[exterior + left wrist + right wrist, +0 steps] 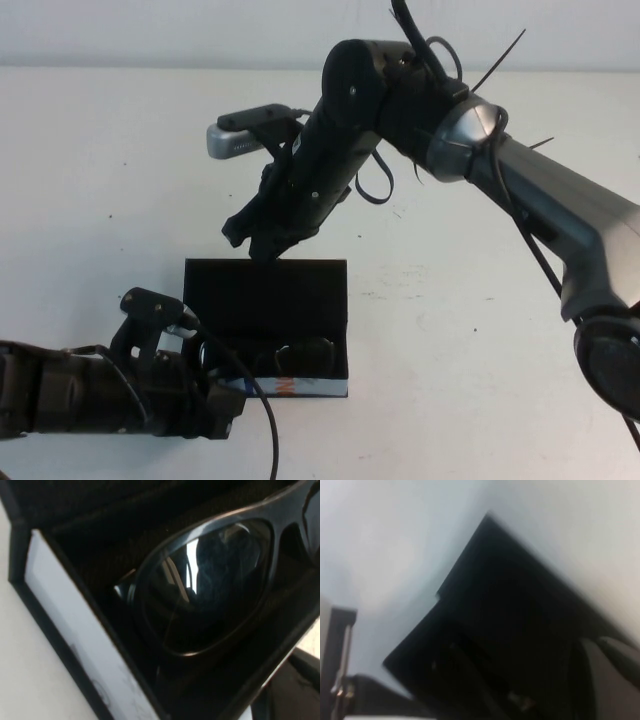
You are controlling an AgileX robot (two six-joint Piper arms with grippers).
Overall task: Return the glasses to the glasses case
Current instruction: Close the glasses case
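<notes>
Table (100, 180): white, bears the glasses case.
Right gripper (262, 240): hangs just above the case's raised flap, likely placed to fold it down; whether its jaws are open cannot be told.
Glasses case (265, 290): open, flap up behind the tray.
Left gripper (215, 405): low at the case's front-left corner, probably steadying it; jaw opening cannot be told.
Glasses (290, 357): already inside the case, along its front edge.

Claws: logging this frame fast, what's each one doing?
Left claw: at the case's front-left corner, cannot be told.
Right claw: above the lid, cannot be told.
</notes>
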